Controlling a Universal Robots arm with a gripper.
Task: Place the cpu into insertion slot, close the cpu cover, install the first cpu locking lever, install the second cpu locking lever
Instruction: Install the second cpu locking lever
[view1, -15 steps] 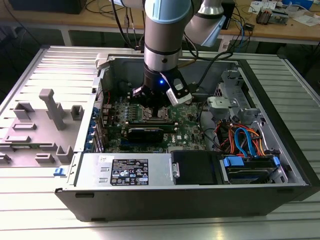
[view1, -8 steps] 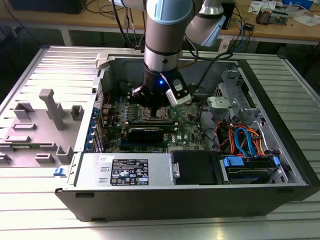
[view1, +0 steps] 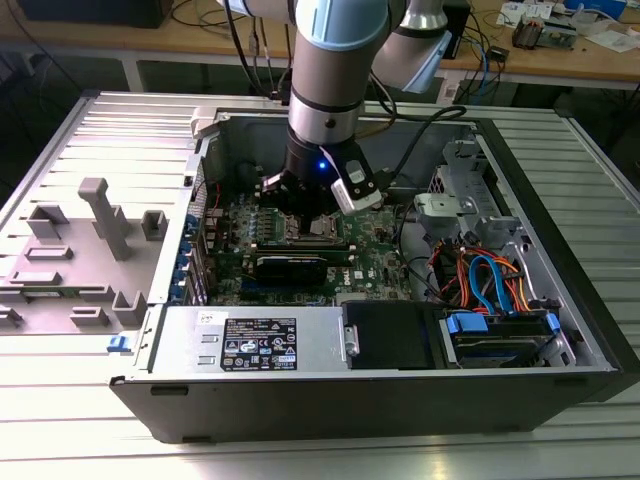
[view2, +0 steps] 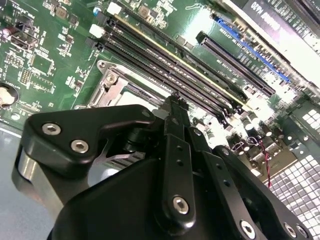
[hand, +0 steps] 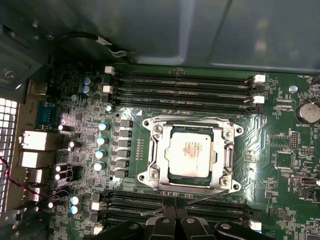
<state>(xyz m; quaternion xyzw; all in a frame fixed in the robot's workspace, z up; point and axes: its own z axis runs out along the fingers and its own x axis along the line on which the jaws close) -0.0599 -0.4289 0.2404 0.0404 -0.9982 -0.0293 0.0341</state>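
CPU (hand: 191, 151) sits seated in the insertion slot (hand: 172, 176) on the green motherboard (hand: 285, 165), framed by the closed cpu cover (hand: 159, 150). Just above the socket hangs the gripper (hand: 172, 220); its jaws are closed.

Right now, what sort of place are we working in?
Likely an electronics lab or workshop: an opened computer case lies on a slatted metal table, with a cluttered wooden bench of cables and circuit boards behind it.

My gripper (view2: 172, 107): matt black metal. Cpu (hand: 191, 151) top dull silver-grey metal; cpu cover (hand: 159, 150) bright bare steel; motherboard (hand: 290, 165) glossy green.
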